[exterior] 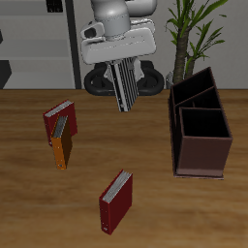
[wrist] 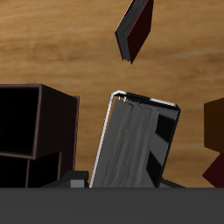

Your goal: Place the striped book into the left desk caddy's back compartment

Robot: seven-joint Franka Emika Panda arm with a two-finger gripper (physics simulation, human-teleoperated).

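Observation:
My gripper [exterior: 122, 66] hangs above the table's back middle and is shut on the striped book [exterior: 124, 87], which hangs from it almost upright, well above the wood. In the wrist view the striped book [wrist: 136, 144] shows its grey and black striped cover close up. The left desk caddy [exterior: 177, 131], a dark maroon-brown box, stands beside the held book and apart from it. Its back compartment [exterior: 194, 89] is open and empty. The caddy's wall also shows in the wrist view [wrist: 54, 122].
A dark-red book [exterior: 59, 116] stands with a small orange book [exterior: 61, 147] leaning by it. Another dark-red book [exterior: 116, 201] stands near the table's front edge and shows in the wrist view [wrist: 136, 31]. A potted plant [exterior: 194, 29] stands behind the caddy.

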